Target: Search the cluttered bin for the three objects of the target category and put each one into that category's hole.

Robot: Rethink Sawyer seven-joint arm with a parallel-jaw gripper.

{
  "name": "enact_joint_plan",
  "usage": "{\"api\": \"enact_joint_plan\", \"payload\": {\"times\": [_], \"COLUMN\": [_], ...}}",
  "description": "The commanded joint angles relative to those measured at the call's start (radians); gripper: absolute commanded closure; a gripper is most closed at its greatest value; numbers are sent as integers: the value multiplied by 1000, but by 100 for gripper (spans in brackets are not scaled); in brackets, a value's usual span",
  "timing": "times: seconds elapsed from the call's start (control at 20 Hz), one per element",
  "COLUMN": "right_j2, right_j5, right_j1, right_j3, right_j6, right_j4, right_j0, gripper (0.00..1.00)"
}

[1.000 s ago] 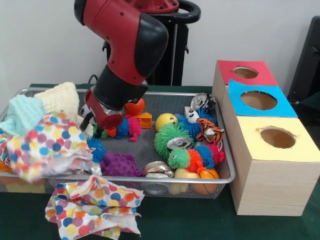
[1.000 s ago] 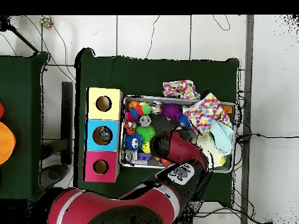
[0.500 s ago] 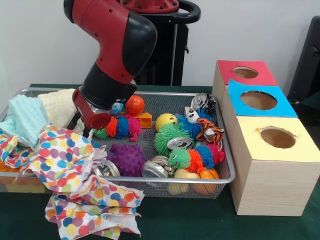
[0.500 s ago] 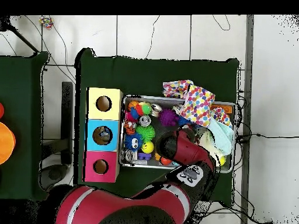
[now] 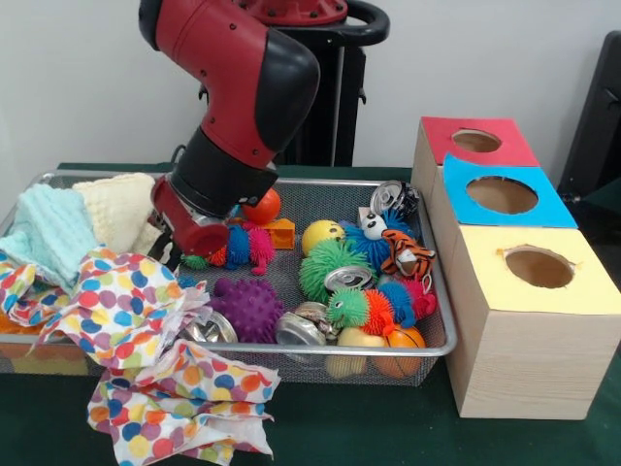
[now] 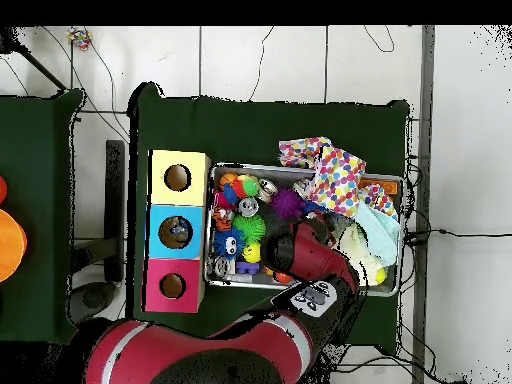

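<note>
1. Since half a second ago, the arm [image 5: 243, 87] has swung back toward the bin's middle, and the polka-dot cloth [image 5: 116, 301] has settled lower over the bin [image 5: 441, 320] edge.
2. Pincer [image 5: 179, 238] sits low in the bin; can't tell if it's spread or pressed together.
3. Purple spiky ball [image 5: 247, 306] lies just in front of it, with the crushed cans [image 5: 303, 325] beyond that.
4. Boxes with holes [image 5: 505, 194] stand well off to the side.
</note>
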Motion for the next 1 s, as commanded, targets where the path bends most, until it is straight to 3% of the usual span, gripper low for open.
{"api": "enact_joint_plan", "payload": {"times": [0.05,0.3,0.6,0.8,1.0], "right_j2": [87,115,104,74,66], "right_j5": [100,252,373,539,770], "right_j1": [22,10,-56,-151,-254], "right_j3": [-95,-85,-67,-21,4], "right_j6": [135,165,109,121,152], "right_j4": [76,121,74,61,61], "right_j0": [1,-14,-6,33,57], "gripper": [100,100,100,100,100]}}
